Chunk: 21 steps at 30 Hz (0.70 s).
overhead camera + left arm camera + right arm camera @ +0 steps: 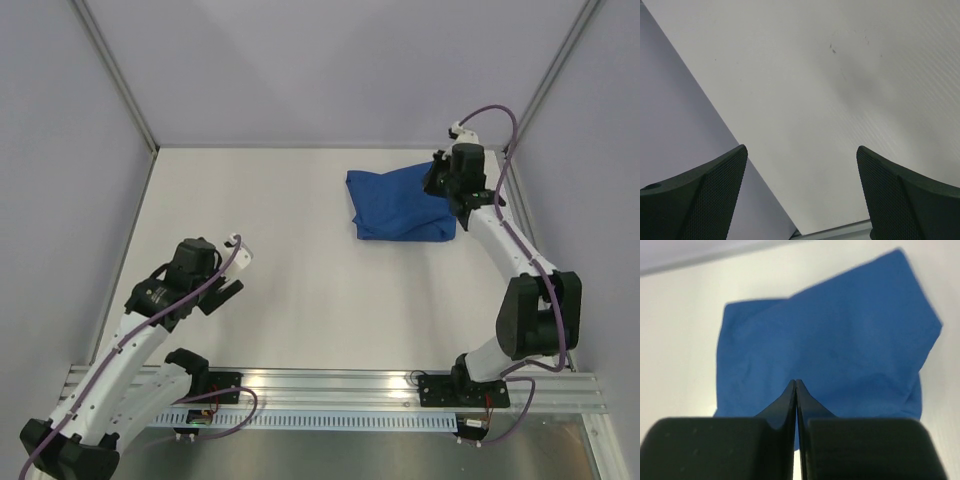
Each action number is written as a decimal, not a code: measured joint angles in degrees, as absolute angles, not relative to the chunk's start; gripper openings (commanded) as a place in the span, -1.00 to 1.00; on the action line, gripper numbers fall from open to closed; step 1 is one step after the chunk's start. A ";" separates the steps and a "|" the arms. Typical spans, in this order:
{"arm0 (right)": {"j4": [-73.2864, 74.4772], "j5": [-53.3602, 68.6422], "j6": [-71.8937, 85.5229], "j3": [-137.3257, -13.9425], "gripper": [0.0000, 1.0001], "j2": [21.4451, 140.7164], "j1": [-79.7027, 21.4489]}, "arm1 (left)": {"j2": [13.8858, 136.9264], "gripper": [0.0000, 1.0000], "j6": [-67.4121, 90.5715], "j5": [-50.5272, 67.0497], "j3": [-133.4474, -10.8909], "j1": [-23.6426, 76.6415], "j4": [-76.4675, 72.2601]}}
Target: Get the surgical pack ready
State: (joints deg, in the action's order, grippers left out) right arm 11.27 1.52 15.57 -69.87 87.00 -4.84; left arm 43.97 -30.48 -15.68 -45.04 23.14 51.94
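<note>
The surgical pack [400, 205] is a royal-blue fabric bundle, folded and creased, lying on the white table at the back right. My right gripper [438, 178] hovers over the bundle's right far corner. In the right wrist view the right gripper [796, 381] is shut, its tips pressed together, with the blue fabric [830, 335] spread beyond them and no cloth visible between them. My left gripper [228, 295] is at the near left, far from the pack. Seen from its wrist, the left gripper [801, 148] stands wide open over bare table with nothing between its fingers.
Grey enclosure walls [60, 150] close the table [280, 250] on the left, back and right. An aluminium rail [400, 385] carrying both arm bases runs along the near edge. The left wall [670, 125] lies close beside the left gripper.
</note>
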 measured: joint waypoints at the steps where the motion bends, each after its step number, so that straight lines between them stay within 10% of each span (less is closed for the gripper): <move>1: 11.18 2.11 15.64 -69.82 -0.99 88.25 -5.78 | 43.62 0.96 -30.26 -15.73 -44.66 23.09 51.68; 15: 11.31 4.80 19.68 -51.33 -0.94 90.50 -5.87 | 41.25 0.98 -28.71 -15.88 -41.10 22.63 50.17; 21: 14.28 2.94 20.25 -51.35 0.63 75.13 -5.93 | 39.59 0.98 -26.81 -16.53 -36.27 22.35 49.67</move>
